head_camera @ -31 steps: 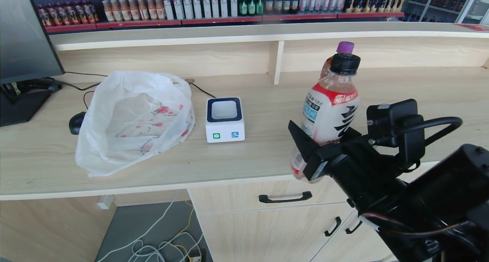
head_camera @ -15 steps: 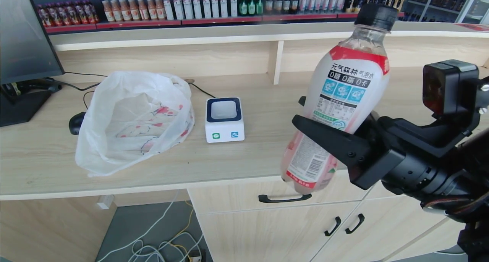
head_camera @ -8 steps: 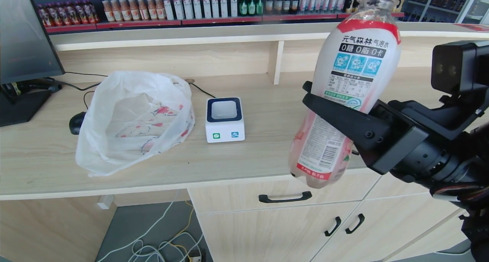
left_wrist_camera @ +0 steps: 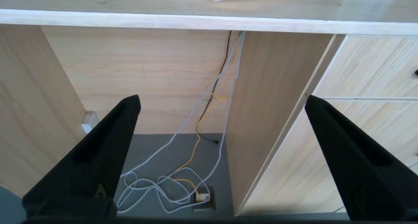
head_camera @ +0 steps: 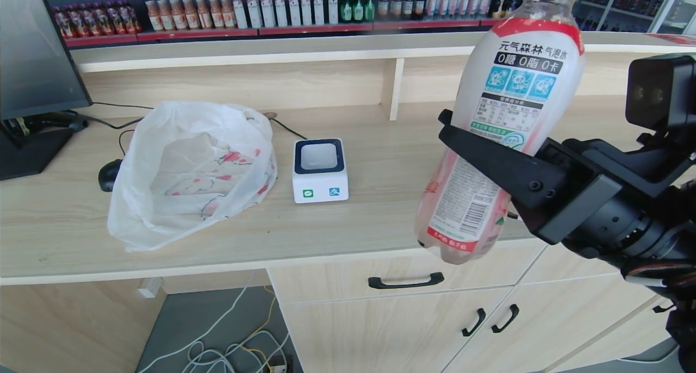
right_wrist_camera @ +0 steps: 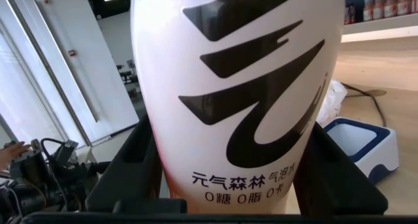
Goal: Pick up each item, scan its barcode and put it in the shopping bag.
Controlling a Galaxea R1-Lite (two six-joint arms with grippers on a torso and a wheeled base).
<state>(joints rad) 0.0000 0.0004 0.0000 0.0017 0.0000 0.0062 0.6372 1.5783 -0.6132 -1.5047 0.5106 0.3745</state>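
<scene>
The right tool (head_camera: pixel 492 158) clamps the drink bottle (head_camera: pixel 514 85) at mid-body, tilted clear above the surface (head_camera: pixel 375 221), barcode showing (likely for reading). The scanner (head_camera: pixel 319 169) sits well to its left, with the shopping bag (head_camera: pixel 190 172) beyond. The left tool (left_wrist_camera: pixel 221 103) gapes empty.

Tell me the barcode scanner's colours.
The barcode scanner is white with a dark blue top frame; best in the head view.

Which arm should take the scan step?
Right. The right gripper is shut on the bottle, raised to the right of the scanner. The left gripper sits open and empty, back in front of the counter.
</scene>
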